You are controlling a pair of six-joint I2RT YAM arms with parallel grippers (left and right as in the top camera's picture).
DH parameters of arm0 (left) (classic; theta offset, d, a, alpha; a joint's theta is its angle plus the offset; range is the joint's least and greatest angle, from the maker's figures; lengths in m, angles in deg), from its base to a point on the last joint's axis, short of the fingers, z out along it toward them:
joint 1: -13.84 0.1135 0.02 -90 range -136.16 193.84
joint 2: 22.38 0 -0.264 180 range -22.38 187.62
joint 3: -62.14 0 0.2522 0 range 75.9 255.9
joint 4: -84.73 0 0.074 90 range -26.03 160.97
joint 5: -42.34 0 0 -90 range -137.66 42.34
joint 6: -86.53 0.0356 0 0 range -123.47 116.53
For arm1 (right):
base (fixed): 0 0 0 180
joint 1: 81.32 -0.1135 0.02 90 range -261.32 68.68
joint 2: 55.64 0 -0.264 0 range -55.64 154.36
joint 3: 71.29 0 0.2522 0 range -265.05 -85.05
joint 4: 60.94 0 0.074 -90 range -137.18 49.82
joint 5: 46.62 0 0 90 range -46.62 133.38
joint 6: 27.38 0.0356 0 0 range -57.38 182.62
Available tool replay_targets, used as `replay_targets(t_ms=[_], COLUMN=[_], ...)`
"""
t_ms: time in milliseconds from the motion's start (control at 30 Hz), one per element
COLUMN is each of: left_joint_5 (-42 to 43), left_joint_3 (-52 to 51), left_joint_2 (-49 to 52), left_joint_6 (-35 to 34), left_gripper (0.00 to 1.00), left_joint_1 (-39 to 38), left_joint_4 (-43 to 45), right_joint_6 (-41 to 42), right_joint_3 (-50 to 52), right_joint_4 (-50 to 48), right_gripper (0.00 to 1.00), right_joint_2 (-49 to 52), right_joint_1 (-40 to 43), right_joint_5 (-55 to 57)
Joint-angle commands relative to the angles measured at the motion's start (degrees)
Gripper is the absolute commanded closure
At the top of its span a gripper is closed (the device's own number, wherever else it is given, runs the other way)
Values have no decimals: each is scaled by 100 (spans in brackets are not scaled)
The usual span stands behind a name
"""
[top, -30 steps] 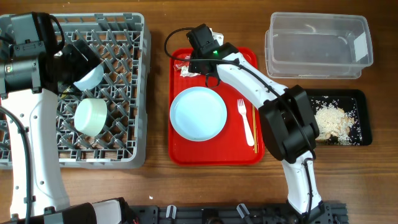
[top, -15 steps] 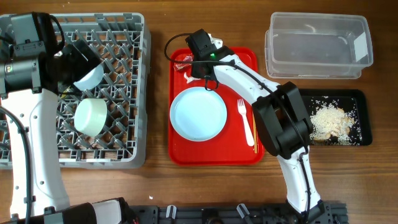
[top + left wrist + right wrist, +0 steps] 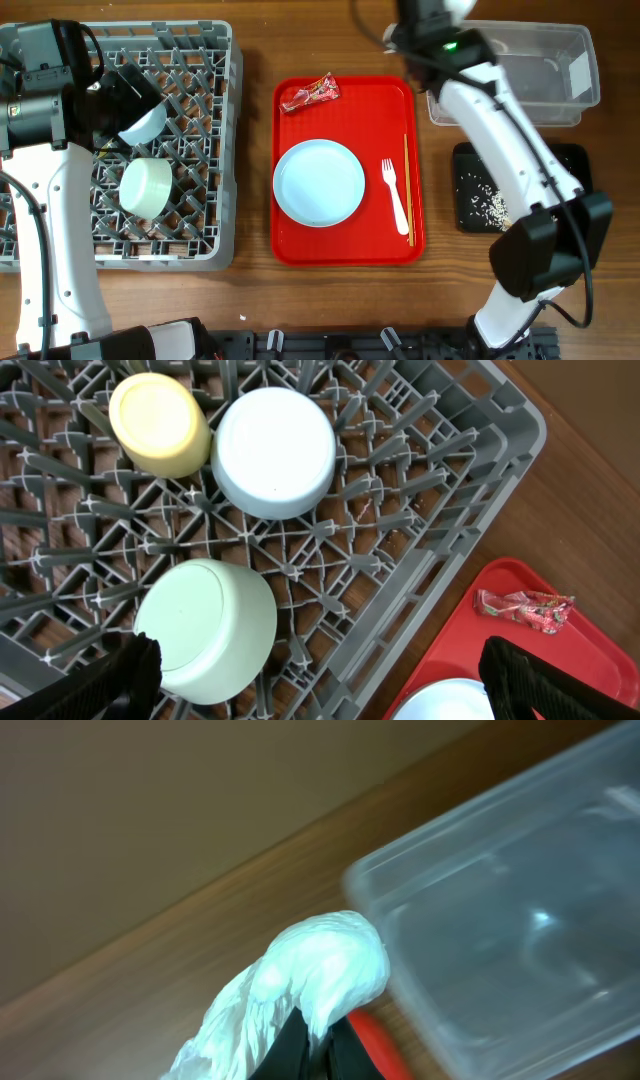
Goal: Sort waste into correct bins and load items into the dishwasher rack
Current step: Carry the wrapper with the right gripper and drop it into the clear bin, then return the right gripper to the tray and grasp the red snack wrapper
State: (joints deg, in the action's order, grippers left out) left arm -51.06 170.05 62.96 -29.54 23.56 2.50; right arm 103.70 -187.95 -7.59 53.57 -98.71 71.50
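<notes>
- The right gripper (image 3: 312,1055) pinches a crumpled white napkin (image 3: 300,975) beside the clear rectangular plastic tub (image 3: 520,940) (blurred view).
- The left gripper (image 3: 340,678) is spread wide above the grey lattice dishwasher rack (image 3: 440,510).

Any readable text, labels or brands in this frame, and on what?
No text is legible.
Red snack wrapper: printing too small to read.
White label on the clear tub: blurred, unreadable.
White napkin in the right gripper: no print visible.

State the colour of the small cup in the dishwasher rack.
Pale yellow; the cup shows best in the left wrist view.
</notes>
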Motion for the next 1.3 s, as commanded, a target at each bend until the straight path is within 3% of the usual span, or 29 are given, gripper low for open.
replay_targets(t_ms=[0, 67, 167, 200, 233, 267, 400, 533, 600, 800, 1033, 1267], left_joint_5=[-55, -55, -55, -55, -55, -55, -55, -55, -55, -55, -55, -55], left_joint_3=[0, 0, 0, 0, 0, 0, 0, 0, 0, 0, 0, 0], left_joint_2=[15, 15, 15, 15, 15, 15, 15, 15, 15, 15, 15, 15], left_joint_6=[-11, -11, -11, -11, -11, -11, -11, -11, -11, -11, -11, -11], left_gripper=[0, 0, 0, 0, 0, 0, 0, 0, 0, 0, 0, 0], left_joint_1=[15, 15, 15, 15, 15, 15, 15, 15, 15, 15, 15, 15], left_joint_4=[4, 4, 4, 4, 4, 4, 4, 4, 4, 4, 4, 2], right_joint_6=[264, 256, 260, 258, 236, 234, -243, -1357, -1631, -1569, -22, 1451], right_joint_3=[28, 28, 28, 26, 26, 26, 26, 26, 26, 28, 26, 26], right_joint_4=[-74, -251, -306, -323, -313, -278, -251, -546, -719, -964, -1580, -1987], right_gripper=[86, 78, 77, 57, 20, 0, 0, 0, 0, 0, 1, 6], right_joint_2=[164, 197, 203, 203, 203, 203, 203, 203, 205, 511, 1635, 2122], right_joint_1=[632, 1021, 1333, 1427, 1506, 1547, 1558, 1405, 1196, 59, -1010, -1709], right_joint_5=[212, 149, 146, 127, 57, -17, -931, -3705, -4406, -3379, -3237, -2828])
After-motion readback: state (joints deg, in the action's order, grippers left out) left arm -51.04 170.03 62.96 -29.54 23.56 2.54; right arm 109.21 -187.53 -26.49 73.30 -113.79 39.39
